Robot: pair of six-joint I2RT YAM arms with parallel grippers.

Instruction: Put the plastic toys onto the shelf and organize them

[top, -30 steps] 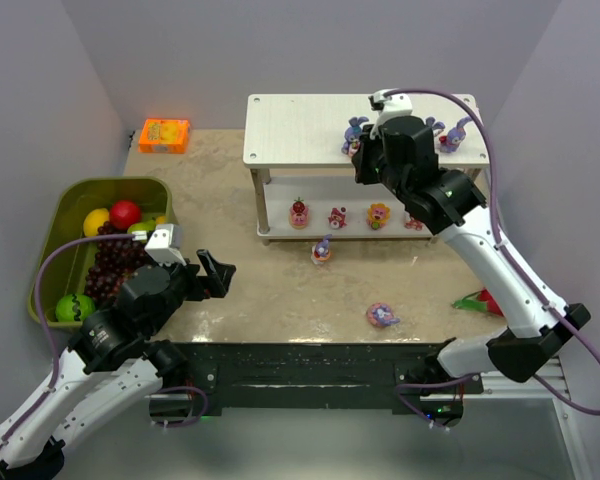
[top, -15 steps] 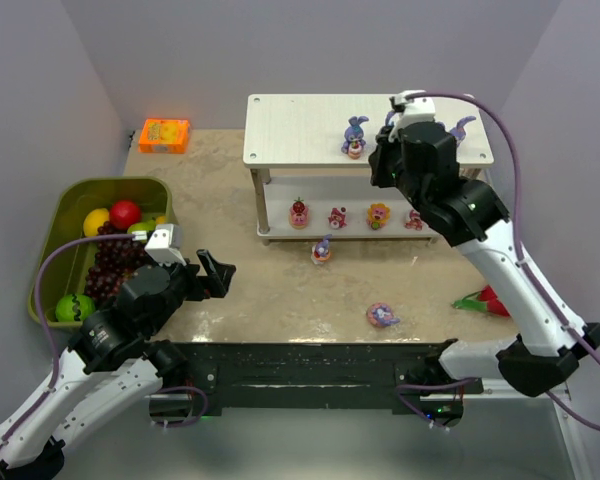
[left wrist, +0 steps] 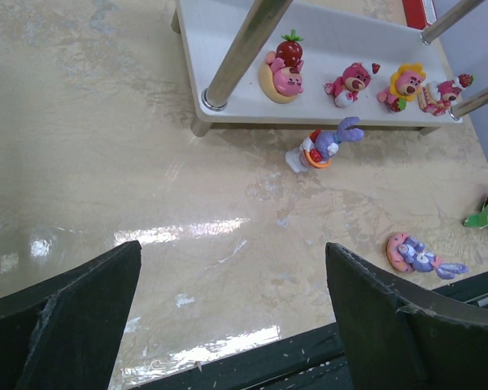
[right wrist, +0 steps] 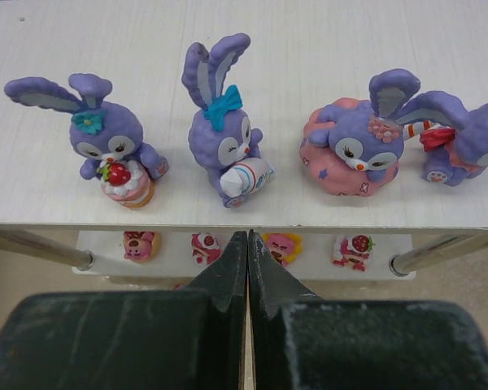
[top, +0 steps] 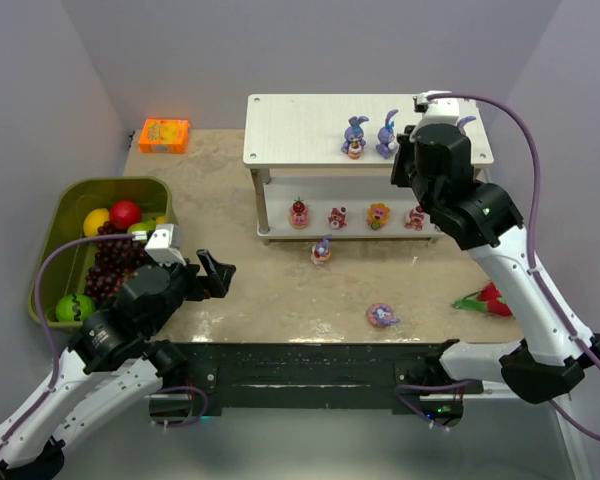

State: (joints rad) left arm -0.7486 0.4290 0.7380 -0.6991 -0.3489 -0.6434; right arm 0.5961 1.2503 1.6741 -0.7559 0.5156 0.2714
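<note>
- Done so far: the white two-tier shelf with pale wood-grain boards (top: pixel 290 130) carries four purple long-eared plastic bunnies (right wrist: pixel 224 154) in a row on its top board. Four tiny pink-and-red bear figures (left wrist: pixel 354 81) stand on its lower board.
- Left to do: two more sit on the beige counter (top: pixel 260 290), one leaning bunny (left wrist: pixel 325 146) just before the shelf and one toppled pink-donut bunny (left wrist: pixel 419 253) near the front edge.
- The right tool (right wrist: pixel 246 268) hangs before the top row, its fingers pressed together on nothing. The left tool (left wrist: pixel 232 276) gapes wide and empty, well apart from both strays.
- Only the right wrist view shows all four top bunnies; overhead, the arm hides some. The left wrist view gives the strays closely but not the top board.
</note>
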